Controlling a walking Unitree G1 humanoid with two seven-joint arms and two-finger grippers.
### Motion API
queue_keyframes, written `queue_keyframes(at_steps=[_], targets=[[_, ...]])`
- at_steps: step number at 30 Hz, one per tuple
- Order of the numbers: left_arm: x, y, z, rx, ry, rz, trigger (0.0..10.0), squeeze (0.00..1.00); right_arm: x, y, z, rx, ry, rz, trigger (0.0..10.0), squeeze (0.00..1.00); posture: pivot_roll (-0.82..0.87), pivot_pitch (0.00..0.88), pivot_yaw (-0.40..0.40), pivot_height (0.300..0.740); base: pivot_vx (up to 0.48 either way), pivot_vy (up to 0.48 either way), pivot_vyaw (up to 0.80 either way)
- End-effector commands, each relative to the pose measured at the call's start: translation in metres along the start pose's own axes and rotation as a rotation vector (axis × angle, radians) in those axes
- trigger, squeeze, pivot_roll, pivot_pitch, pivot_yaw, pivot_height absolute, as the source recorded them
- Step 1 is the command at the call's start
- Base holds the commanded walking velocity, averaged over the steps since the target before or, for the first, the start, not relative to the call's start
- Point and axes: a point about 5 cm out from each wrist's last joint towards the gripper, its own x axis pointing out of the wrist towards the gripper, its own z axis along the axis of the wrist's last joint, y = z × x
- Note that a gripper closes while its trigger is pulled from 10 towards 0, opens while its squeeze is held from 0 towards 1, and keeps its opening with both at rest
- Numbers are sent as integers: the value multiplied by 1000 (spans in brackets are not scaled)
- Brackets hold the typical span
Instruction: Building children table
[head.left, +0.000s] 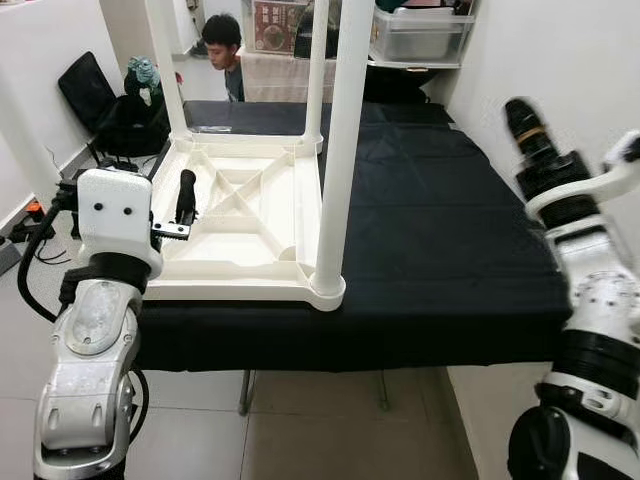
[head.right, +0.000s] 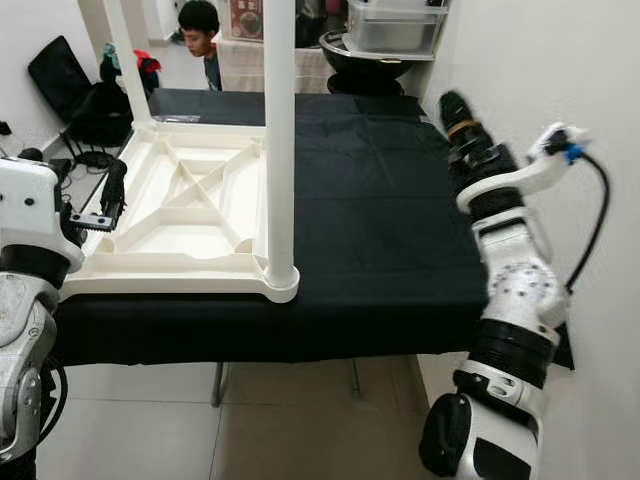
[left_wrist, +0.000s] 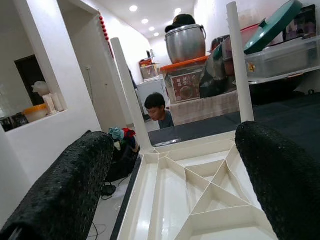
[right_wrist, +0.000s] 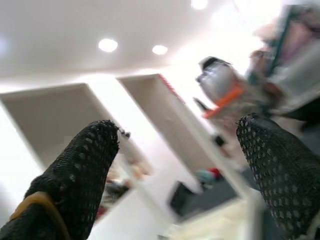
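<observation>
Lying upside down at centre-left of the frame on the black-draped table (head.left: 450, 250), the white children table (head.left: 240, 215) shows its ribbed underside, four legs (head.left: 340, 150) standing up. Moulded plastic: likely light, stiff, slick. Best hold looks like a rib or the rim, not the smooth legs. Left pincer (head.left: 183, 210) hovers over the near-left rim, fingers spread, empty. Right pincer (head.right: 462, 125) is raised at the right, open, empty. Person (head.left: 225, 50) beyond.

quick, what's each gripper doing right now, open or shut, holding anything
Left gripper: open, holding nothing, over the upturned white table.
Right gripper: open, holding nothing, raised over the right side of the black cloth.
</observation>
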Motion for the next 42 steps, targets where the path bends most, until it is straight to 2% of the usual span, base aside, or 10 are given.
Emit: queue_keyframes(at_steps=[1,3,5,8,9,10,11,15,34,42], targets=[[-4,-7,-7,-12,26,-30,10000,0,6,25,1,-1,15,150,10000,1000,47,21,-44,740,0,0,0],[-7,-9,-10,-11,42,-49,10000,0,8,38,-4,-13,46,227,10000,1000,47,21,-44,740,0,0,0],[-15,-17,-18,-19,74,-78,10000,0,16,63,-16,-105,83,309,10000,1000,50,19,-37,740,0,0,0],[-18,-21,-22,-19,87,-98,10000,0,20,76,-19,-135,91,352,10000,1000,48,17,-39,740,0,0,0],[-20,-24,-24,-26,101,-110,10000,0,24,87,-24,-200,104,387,10000,886,51,21,-39,740,0,0,0],[-20,-24,-24,-26,101,-110,10000,0,24,87,-24,-200,104,387,10000,886,51,21,-39,740,0,0,0],[-22,-28,-26,-37,113,-122,10000,0,32,95,-27,-339,115,395,10000,0,47,23,-36,740,0,0,0],[-22,-30,-26,-44,109,-126,10000,0,41,92,-21,-445,84,313,10000,0,47,23,-37,740,0,0,0],[-22,-32,-26,-39,105,-127,10000,0,40,131,-26,-444,92,486,10000,0,44,33,-35,740,0,0,0],[-22,-33,-25,-43,97,-128,10000,0,53,132,-48,-519,145,394,10000,0,45,34,-43,740,0,0,0]])
